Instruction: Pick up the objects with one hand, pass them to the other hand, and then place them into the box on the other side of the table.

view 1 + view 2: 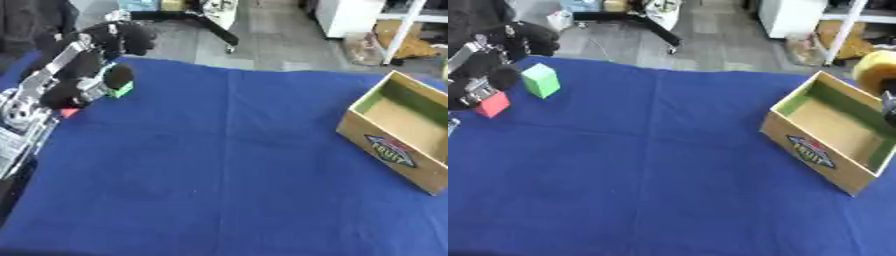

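Observation:
My left hand is at the table's far left, well above two blocks. A green block stands just to its right, apart from it in the right eye view and partly hidden by it in the left eye view. A red block shows just below the hand, but well clear of it. An open wooden box stands at the right side with nothing inside it. At the right edge a yellow round object hangs above the box's far corner. Below it shows a dark sliver of my right hand.
The blue cloth covers the whole table. Beyond the far edge are a grey floor, a black stand's leg and white furniture. My left arm's silver links run along the left edge.

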Action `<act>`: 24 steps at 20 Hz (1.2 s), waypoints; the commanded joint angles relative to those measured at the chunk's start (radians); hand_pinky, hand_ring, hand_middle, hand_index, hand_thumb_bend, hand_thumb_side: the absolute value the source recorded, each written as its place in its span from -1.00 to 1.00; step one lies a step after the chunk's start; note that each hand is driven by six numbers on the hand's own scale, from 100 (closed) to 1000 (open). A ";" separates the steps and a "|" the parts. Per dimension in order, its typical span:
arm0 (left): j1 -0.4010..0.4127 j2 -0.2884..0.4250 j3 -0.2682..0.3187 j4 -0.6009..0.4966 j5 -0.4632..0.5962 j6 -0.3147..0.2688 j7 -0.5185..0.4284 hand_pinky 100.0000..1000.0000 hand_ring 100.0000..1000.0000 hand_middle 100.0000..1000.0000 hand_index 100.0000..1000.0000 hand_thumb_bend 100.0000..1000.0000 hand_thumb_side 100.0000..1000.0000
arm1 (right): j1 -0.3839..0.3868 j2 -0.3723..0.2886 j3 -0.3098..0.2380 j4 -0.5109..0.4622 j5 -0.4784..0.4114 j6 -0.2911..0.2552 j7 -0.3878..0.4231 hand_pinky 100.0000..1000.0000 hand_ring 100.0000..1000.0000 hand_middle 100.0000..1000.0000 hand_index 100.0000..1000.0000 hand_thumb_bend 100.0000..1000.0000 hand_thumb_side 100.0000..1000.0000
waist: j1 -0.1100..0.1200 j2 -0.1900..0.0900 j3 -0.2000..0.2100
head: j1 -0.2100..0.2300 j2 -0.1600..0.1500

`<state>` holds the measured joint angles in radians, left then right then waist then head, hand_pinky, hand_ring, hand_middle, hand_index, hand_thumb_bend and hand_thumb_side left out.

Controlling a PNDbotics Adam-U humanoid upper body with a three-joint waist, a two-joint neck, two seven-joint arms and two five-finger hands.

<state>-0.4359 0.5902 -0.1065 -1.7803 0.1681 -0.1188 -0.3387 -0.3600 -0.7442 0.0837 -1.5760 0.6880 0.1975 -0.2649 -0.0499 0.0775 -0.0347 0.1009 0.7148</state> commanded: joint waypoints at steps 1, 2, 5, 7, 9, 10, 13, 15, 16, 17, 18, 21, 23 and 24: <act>-0.005 0.005 0.019 -0.022 0.005 0.000 0.008 0.68 0.58 0.50 0.57 -0.04 0.25 | -0.042 -0.015 -0.023 0.133 -0.022 0.001 -0.021 -0.09 -0.15 -0.25 -0.64 -0.93 -1.00 | 0.005 -0.021 0.002 | -0.015 -0.003; -0.003 0.003 0.020 -0.024 0.006 0.000 0.008 0.68 0.58 0.50 0.57 -0.04 0.26 | -0.055 -0.010 -0.024 0.174 -0.033 -0.002 -0.026 -0.09 -0.15 -0.25 -0.63 -0.92 -1.00 | 0.006 -0.022 0.004 | -0.024 -0.004; 0.002 -0.003 0.022 -0.031 0.004 -0.001 0.006 0.68 0.58 0.50 0.57 -0.04 0.26 | -0.087 0.002 -0.024 0.272 -0.053 -0.018 -0.038 -0.09 -0.15 -0.25 -0.63 -0.91 -1.00 | 0.007 -0.021 0.008 | -0.070 -0.008; 0.004 -0.006 0.023 -0.033 0.003 0.000 0.006 0.68 0.58 0.50 0.57 -0.04 0.26 | -0.106 0.008 -0.022 0.321 -0.056 -0.032 -0.040 -0.08 -0.15 -0.25 -0.62 -0.90 -1.00 | 0.007 -0.020 0.010 | -0.104 -0.011; 0.004 -0.009 0.024 -0.037 0.004 0.000 0.006 0.68 0.58 0.50 0.57 -0.04 0.26 | -0.126 0.015 -0.018 0.364 -0.050 -0.045 -0.038 -0.08 -0.14 -0.24 -0.62 -0.90 -1.00 | 0.006 -0.020 0.012 | -0.138 -0.012; 0.005 -0.011 0.024 -0.038 0.005 0.000 0.006 0.68 0.58 0.50 0.57 -0.04 0.26 | -0.136 0.019 -0.017 0.384 -0.046 -0.051 -0.036 -0.08 -0.14 -0.24 -0.62 -0.91 -1.00 | 0.006 -0.020 0.013 | -0.151 -0.011; 0.007 -0.013 0.024 -0.042 0.004 0.000 0.003 0.68 0.58 0.50 0.57 -0.04 0.26 | -0.161 0.028 -0.012 0.429 -0.035 -0.067 -0.031 -0.07 -0.14 -0.24 -0.61 -0.91 -1.00 | 0.007 -0.020 0.015 | -0.176 -0.011; 0.008 -0.015 0.023 -0.042 0.004 0.000 0.000 0.68 0.58 0.50 0.57 -0.04 0.26 | -0.176 0.033 -0.006 0.449 -0.027 -0.077 -0.027 -0.06 -0.14 -0.24 -0.60 -0.91 -1.00 | 0.008 -0.021 0.016 | -0.182 -0.010; 0.008 -0.016 0.022 -0.042 0.003 0.000 -0.001 0.68 0.58 0.50 0.57 -0.04 0.26 | -0.183 0.036 -0.002 0.457 -0.023 -0.084 -0.022 -0.06 -0.14 -0.23 -0.60 -0.91 -1.00 | 0.008 -0.021 0.017 | -0.184 -0.009; 0.008 -0.016 0.022 -0.042 0.003 0.000 -0.003 0.68 0.58 0.49 0.57 -0.04 0.26 | -0.189 0.039 0.001 0.465 -0.018 -0.090 -0.018 -0.06 -0.13 -0.23 -0.59 -0.90 -1.00 | 0.008 -0.022 0.017 | -0.185 -0.008; 0.008 -0.017 0.022 -0.042 0.004 0.000 -0.004 0.68 0.57 0.49 0.57 -0.04 0.26 | -0.196 0.043 0.006 0.474 -0.012 -0.097 -0.013 -0.05 -0.13 -0.23 -0.59 -0.90 -1.00 | 0.008 -0.022 0.017 | -0.185 -0.007; 0.009 -0.020 0.020 -0.039 0.004 0.001 -0.007 0.68 0.58 0.49 0.56 -0.04 0.26 | -0.223 0.057 0.018 0.508 0.014 -0.115 0.003 -0.04 -0.12 -0.23 -0.57 -0.90 -1.00 | 0.009 -0.023 0.017 | -0.185 -0.004; 0.009 -0.022 0.017 -0.038 0.003 0.001 -0.010 0.68 0.57 0.49 0.56 -0.04 0.26 | -0.242 0.066 0.022 0.530 0.031 -0.127 0.009 -0.04 -0.12 -0.22 -0.56 -0.89 -1.00 | 0.010 -0.024 0.018 | -0.185 -0.003; 0.009 -0.023 0.017 -0.038 0.003 0.000 -0.011 0.68 0.58 0.49 0.56 -0.04 0.26 | -0.253 0.071 0.024 0.539 0.041 -0.131 0.011 -0.03 -0.12 -0.22 -0.55 -0.87 -1.00 | 0.010 -0.024 0.018 | -0.185 -0.001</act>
<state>-0.4158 0.5557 -0.0960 -1.8039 0.1694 -0.1172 -0.3464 -0.5921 -0.6522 0.1115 -1.0404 0.7149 0.0747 -0.2564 -0.0496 0.0775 -0.0174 -0.0804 0.7120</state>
